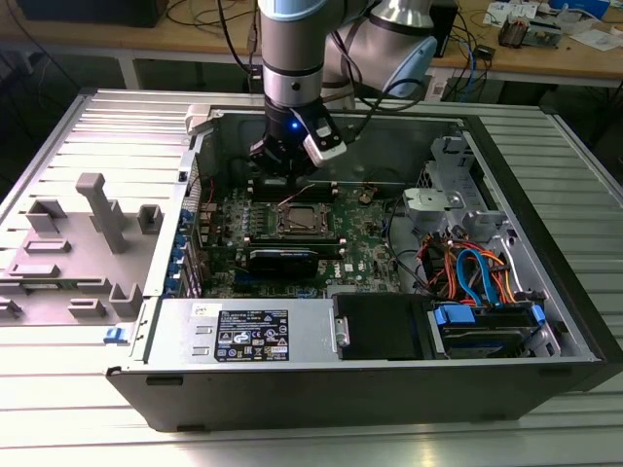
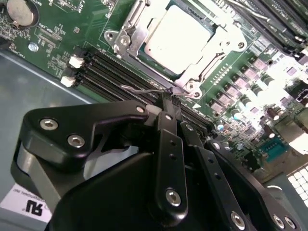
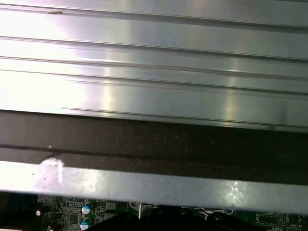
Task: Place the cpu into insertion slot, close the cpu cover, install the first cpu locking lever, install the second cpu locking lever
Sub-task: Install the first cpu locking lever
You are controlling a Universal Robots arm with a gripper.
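The cpu point(image 2: 179, 33) lies flat in the insertion slot point(image 1: 282, 230) on the green board. The silvery cpu cover point(image 2: 131, 41) is folded down around it, and the chip's metal top shows through the cut-out. My gripper point(image 2: 168, 94) hangs just behind the socket, inside the open computer case. Its black fingers are pressed together on the thin wire cpu locking lever point(image 2: 142, 89), which stands raised off the socket's edge. In the exterior view the gripper point(image 1: 284, 173) sits above the socket's rear side.
Black memory slots point(image 2: 115, 67) run right beside the fingertips. A long black card point(image 1: 282, 258) lies in front of the socket. The power supply point(image 1: 243, 336) and drive cables point(image 1: 477, 272) fill the case front. A grey fixture point(image 1: 88, 243) stands on the table to the exterior view's left.
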